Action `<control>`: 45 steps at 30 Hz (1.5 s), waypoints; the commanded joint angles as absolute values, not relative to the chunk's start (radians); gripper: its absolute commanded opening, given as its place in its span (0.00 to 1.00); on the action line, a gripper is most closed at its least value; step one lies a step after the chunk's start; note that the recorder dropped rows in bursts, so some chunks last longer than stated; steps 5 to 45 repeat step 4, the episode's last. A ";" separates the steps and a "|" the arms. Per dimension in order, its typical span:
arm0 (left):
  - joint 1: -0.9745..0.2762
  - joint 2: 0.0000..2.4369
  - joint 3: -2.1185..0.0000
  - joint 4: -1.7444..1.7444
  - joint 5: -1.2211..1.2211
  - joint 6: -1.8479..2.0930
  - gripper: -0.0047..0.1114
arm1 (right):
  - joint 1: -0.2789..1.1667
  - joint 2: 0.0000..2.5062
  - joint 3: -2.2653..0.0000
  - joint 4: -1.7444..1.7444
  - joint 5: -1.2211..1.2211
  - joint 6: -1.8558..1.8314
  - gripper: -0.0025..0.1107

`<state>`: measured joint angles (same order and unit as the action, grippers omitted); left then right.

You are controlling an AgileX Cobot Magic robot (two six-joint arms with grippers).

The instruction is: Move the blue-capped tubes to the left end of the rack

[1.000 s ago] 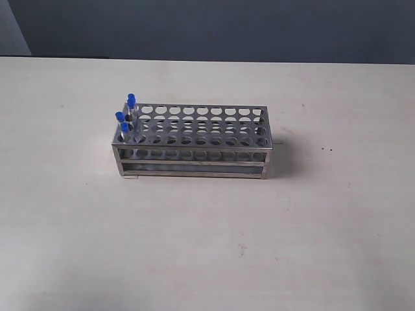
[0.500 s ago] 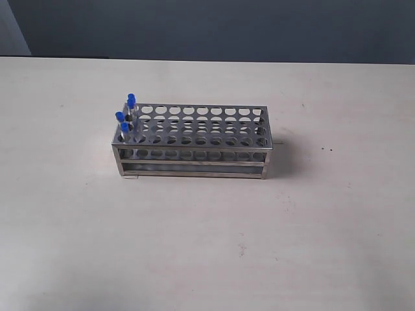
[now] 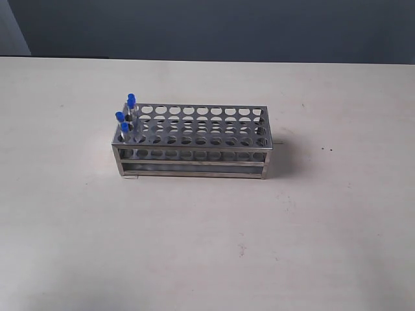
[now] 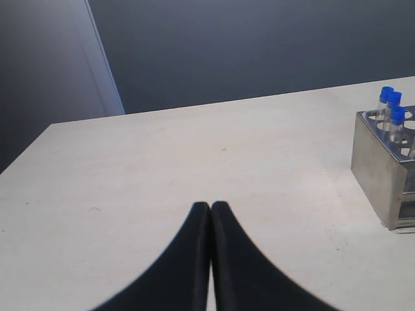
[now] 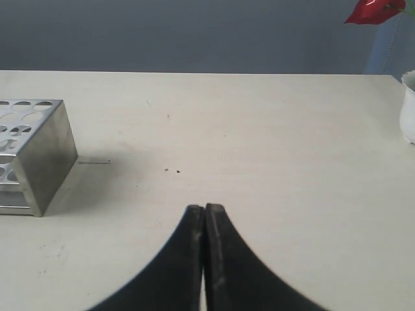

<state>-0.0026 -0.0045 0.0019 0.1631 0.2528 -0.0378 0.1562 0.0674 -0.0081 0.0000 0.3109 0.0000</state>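
Left gripper (image 4: 211, 206): fingers (image 4: 194, 246) pressed together, tips touching, nothing between them, held above bare surface (image 4: 162, 168), well apart from the rack (image 4: 376, 162). Right gripper (image 5: 205, 208): fingers (image 5: 224, 259) also closed tip to tip, empty, over the surface, rack (image 5: 45, 155) well off to one side. In the exterior view the rack (image 3: 194, 162) stands upright slightly left of center of the frame, long side toward the camera. The blue-capped tubes (image 3: 130, 102) stand upright in the holes at its left end, four blue caps bunched close together, poking above the top plate; every other hole looks unfilled. The left wrist view shows only three caps (image 4: 392, 113), with the rack cut by the frame edge. The right wrist view cuts the rack too, showing just an end wall and a few holes. Thin short thing (image 3: 277, 140) on the surface just beside the rack's right end, too small to tell. Red object (image 5: 373, 11) and white object (image 5: 408, 107) in the right wrist view, both cut off, unidentifiable.
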 commanded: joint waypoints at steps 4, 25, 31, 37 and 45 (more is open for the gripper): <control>-0.009 0.000 0.000 0.162 0.239 -0.041 0.04 | 0.152 0.061 0.000 0.000 0.301 0.000 0.02; -0.009 0.000 0.000 0.162 0.239 -0.041 0.04 | 0.152 0.061 0.000 0.000 0.301 0.000 0.02; -0.009 0.000 0.000 0.162 0.239 -0.041 0.04 | 0.152 0.061 0.000 0.000 0.301 0.000 0.02; -0.009 0.000 0.000 0.162 0.239 -0.041 0.04 | 0.152 0.061 0.000 0.000 0.301 0.000 0.02; -0.009 0.000 0.000 0.162 0.239 -0.041 0.04 | 0.152 0.061 0.000 0.000 0.301 0.000 0.02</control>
